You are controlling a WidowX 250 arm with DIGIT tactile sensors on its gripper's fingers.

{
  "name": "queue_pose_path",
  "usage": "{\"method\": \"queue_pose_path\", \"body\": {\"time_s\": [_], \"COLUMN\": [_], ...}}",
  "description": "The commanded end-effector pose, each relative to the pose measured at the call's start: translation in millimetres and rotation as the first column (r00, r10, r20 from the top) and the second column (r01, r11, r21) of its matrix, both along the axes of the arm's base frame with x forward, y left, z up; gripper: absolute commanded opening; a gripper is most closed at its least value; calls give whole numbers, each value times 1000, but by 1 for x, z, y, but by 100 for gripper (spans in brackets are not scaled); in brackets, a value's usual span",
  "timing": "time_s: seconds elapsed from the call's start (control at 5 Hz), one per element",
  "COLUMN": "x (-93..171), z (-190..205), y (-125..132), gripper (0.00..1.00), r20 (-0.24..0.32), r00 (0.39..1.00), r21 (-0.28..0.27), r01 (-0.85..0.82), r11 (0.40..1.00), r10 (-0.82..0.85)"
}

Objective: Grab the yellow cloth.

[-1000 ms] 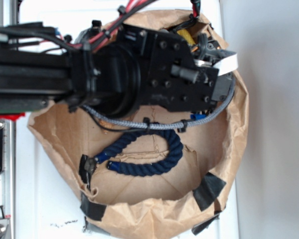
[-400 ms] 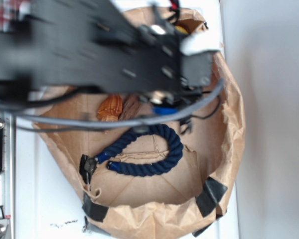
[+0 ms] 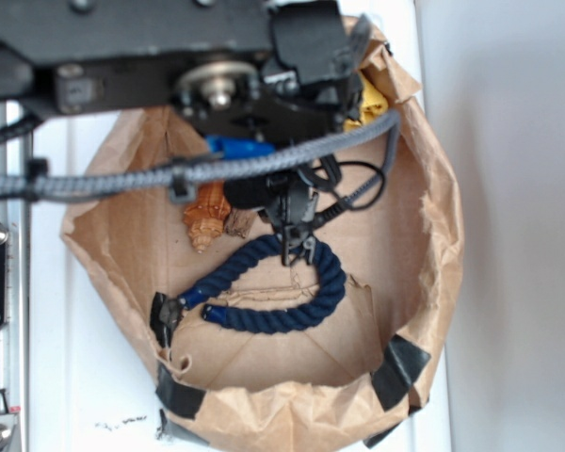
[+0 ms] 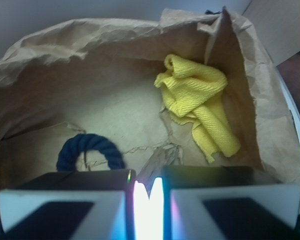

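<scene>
**One floppy towel, zero grip on it so far**

Going left to right in the wrist view: dark blue braided rope loop [image 4: 90, 150] pokes up at the lower left, bare crinkled brown paper bag [image 4: 65, 90] in the middle, then the bright yellow terry cloth [image 4: 197, 100] bunched against the right-hand wall of the bag, well apart from the rope.

Black-and-white gripper [image 4: 148, 197] is holding nothing, and its pads look nearly touching with only a bright sliver between them.

My guess on handling: light, soft, not slippery or fragile, but it'll sag and drag. I'd pinch the thick rolled fold at the top, not the thin tail lower down.

Floor is wrinkled paper, so it could snag or lift too. Room is tight: the wall sits right beside the cloth.
</scene>
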State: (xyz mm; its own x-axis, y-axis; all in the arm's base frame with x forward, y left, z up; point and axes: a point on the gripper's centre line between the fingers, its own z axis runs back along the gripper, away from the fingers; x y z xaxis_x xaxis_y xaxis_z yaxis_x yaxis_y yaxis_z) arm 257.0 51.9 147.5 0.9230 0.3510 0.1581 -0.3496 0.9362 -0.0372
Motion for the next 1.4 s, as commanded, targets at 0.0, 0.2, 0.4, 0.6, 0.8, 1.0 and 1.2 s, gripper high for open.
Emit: {"method": "queue_pose_path", "body": {"time_s": [0.0, 0.2, 0.4, 0.6, 0.8, 1.0, 1.2], "x": [27, 34, 47, 53, 61, 73, 76], "z": [-17, -36, -54, -65, -75, -89, -100], "y": [28, 31, 45, 53, 57, 57, 52], "gripper": [100, 100, 100, 100, 100, 100, 100], "r20": [64, 103, 104, 125, 145, 141, 158], "r00": [995, 991, 988, 983, 975, 972, 971], "r21": [118, 162, 190, 242, 285, 321, 368], "r01": [-87, -99, -129, -162, -202, -223, -226], "r11": [989, 982, 973, 957, 937, 921, 902], "r10": [80, 83, 111, 135, 166, 186, 179]}}
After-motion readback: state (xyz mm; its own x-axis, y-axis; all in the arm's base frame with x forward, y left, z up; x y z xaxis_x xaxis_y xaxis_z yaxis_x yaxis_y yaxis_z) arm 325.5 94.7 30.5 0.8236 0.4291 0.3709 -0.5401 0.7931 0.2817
